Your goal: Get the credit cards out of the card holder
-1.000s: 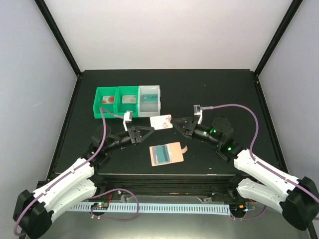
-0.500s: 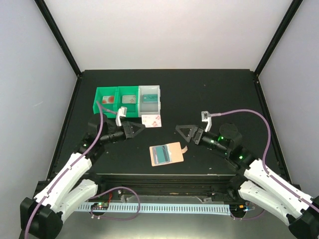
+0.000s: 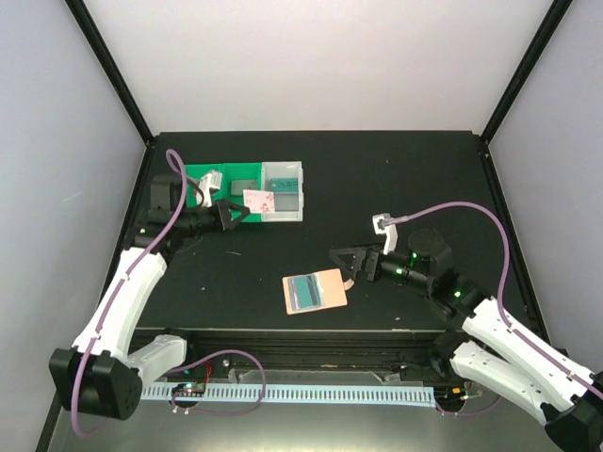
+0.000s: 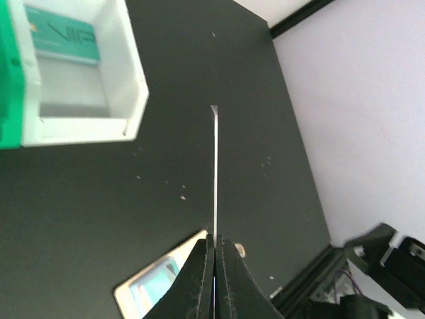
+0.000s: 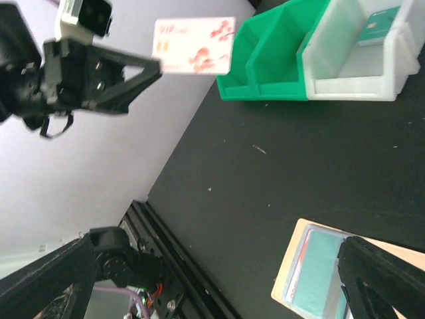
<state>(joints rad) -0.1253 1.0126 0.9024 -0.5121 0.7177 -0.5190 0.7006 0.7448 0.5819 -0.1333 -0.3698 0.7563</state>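
The left gripper [image 3: 243, 205] is pinched tight on a thin white plastic card with red-pink blossoms [image 3: 258, 200]. It holds the card in the air over the row of green and white plastic bins [image 3: 203, 193] at ten o'clock on the black table [image 3: 424, 179]. The flat tan-peach card holder [image 3: 330, 288] lies open near the middle, toward six o'clock, with a teal card [image 3: 304, 291] in its pocket. The right gripper [image 3: 341, 264] stands just beside the holder's one o'clock corner, its fingers spread wide.

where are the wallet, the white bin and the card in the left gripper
wallet [image 3: 332, 288] top view, on its tan right half
white bin [image 3: 285, 216] top view, on its front wall
card [image 5: 194, 45] right wrist view, on the middle of its printed face
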